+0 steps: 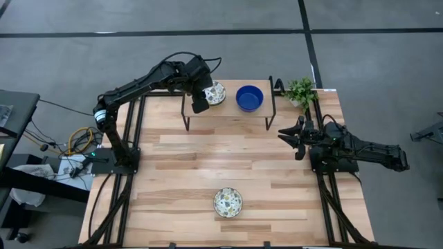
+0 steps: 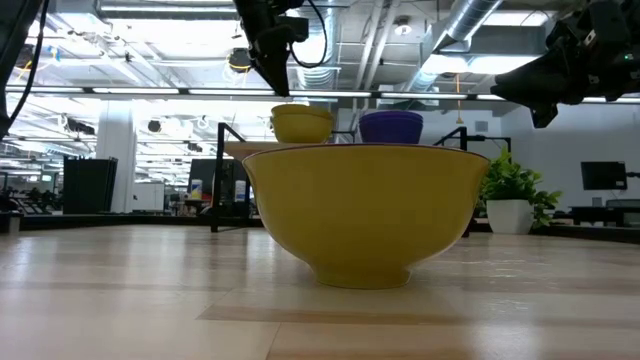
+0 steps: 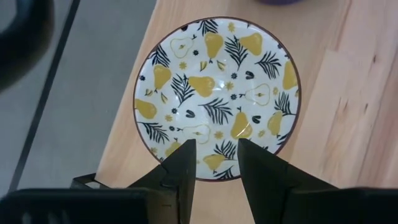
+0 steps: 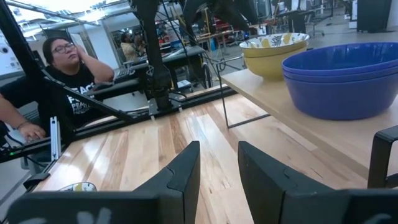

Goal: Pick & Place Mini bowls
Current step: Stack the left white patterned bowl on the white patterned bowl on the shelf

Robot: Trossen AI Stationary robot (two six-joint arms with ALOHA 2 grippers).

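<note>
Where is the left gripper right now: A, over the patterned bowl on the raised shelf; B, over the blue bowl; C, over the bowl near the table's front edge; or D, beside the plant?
A: the left gripper hangs over the patterned bowl on the shelf.

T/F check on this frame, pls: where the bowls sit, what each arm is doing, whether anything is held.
1. A patterned bowl sits alone on the table, near its front edge. True.
2. The left gripper is over the blue bowl on the shelf. False: it hovers over the pear-patterned bowl; the blue bowl stands beside that one on the raised shelf.
3. The left gripper holds a bowl. False: its fingers stand apart above the bowl's rim with nothing between them.
4. The right gripper is empty, off at the table's right side. True.
5. The plant stands on the shelf between the bowls. False: it stands off the shelf, at the table's far right corner.
</note>
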